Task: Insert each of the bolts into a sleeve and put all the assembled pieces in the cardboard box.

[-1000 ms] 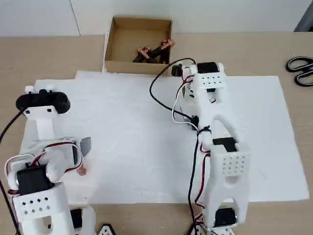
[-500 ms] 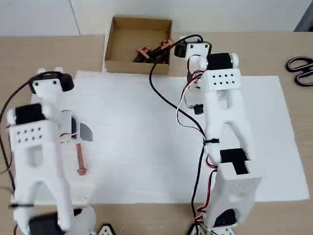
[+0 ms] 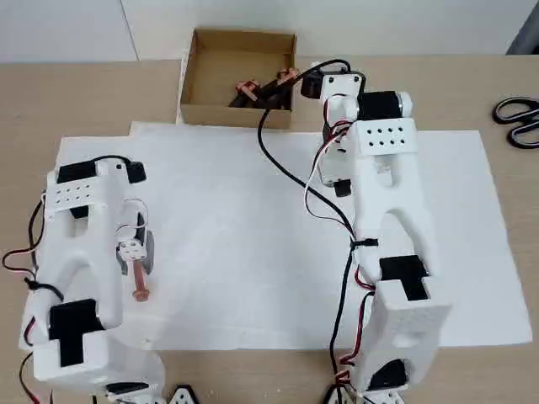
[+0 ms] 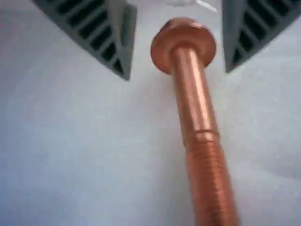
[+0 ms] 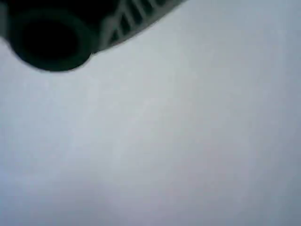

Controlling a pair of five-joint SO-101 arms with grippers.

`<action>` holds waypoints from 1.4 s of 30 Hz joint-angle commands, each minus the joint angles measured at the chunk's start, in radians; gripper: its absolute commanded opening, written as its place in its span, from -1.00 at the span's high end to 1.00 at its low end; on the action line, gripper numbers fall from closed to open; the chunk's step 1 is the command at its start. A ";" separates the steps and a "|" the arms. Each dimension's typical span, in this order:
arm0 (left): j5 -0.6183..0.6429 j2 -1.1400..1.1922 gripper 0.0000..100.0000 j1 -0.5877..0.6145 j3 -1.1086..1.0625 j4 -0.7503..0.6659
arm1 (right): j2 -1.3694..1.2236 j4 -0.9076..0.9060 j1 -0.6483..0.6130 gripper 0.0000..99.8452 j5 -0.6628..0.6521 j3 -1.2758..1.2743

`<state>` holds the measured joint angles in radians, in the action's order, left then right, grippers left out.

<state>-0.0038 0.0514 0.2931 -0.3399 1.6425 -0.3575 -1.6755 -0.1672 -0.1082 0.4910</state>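
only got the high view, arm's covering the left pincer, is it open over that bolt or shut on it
Observer: Open. The left pincer straddles the bolt at its head, with a gap on both sides.
Operator: which end is threaded
Observer: The end away from the head; the shank near the head is smooth.
Operator: what's the right wrist view show
Observer: A dark sleeve end-on against the white sheet; held or not, I cannot tell.
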 commanded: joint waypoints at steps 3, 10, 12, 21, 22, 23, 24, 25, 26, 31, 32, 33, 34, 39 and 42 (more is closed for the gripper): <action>0.002 0.006 0.76 0.003 -0.045 -0.117 | 0.048 0.002 0.013 0.99 -0.008 0.003; 0.002 0.012 0.76 -0.002 -0.166 -0.239 | 0.050 0.002 0.013 0.99 -0.008 0.003; 0.005 0.012 0.76 -0.002 -0.185 -0.245 | 0.050 0.002 0.013 0.99 -0.008 0.003; 0.002 0.014 0.98 -0.003 -0.208 -0.242 | 0.048 0.002 0.013 0.99 -0.006 0.003; 0.002 0.014 0.99 -0.003 -0.211 -0.242 | 0.048 0.002 0.013 0.99 -0.006 0.003; 0.002 0.011 0.99 -0.005 -0.213 -0.241 | 0.048 0.002 0.013 0.99 -0.006 0.003; 0.002 0.006 0.99 -0.005 -0.213 -0.239 | 0.048 0.002 0.013 0.99 -0.006 0.003; 0.002 0.005 0.99 -0.005 -0.206 -0.238 | 0.048 0.002 0.013 0.99 -0.006 0.003; 0.002 0.003 0.99 -0.009 -0.197 -0.227 | 0.048 0.002 0.013 0.99 -0.006 0.003; 0.002 0.002 0.99 -0.089 -0.061 -0.087 | 0.048 0.002 0.013 0.99 -0.006 0.003; 0.000 -0.003 0.99 -0.104 -0.024 -0.060 | 0.048 0.002 0.013 0.99 -0.006 0.003; -0.002 -0.015 0.99 -0.121 0.012 -0.035 | 0.048 0.002 0.013 0.99 -0.006 0.003; -0.017 -0.032 0.99 -0.135 0.045 -0.017 | 0.048 0.002 0.013 0.99 -0.006 0.003; -0.232 -0.161 0.99 -0.206 0.157 0.017 | 0.048 0.002 0.013 0.99 -0.006 0.003; -0.410 -0.235 0.99 -0.239 0.171 0.009 | 0.048 0.002 0.013 0.99 -0.006 0.003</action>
<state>-0.2570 -0.0882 0.0829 -0.2217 1.6441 -0.3575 -1.6771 -0.1611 -0.1082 0.4910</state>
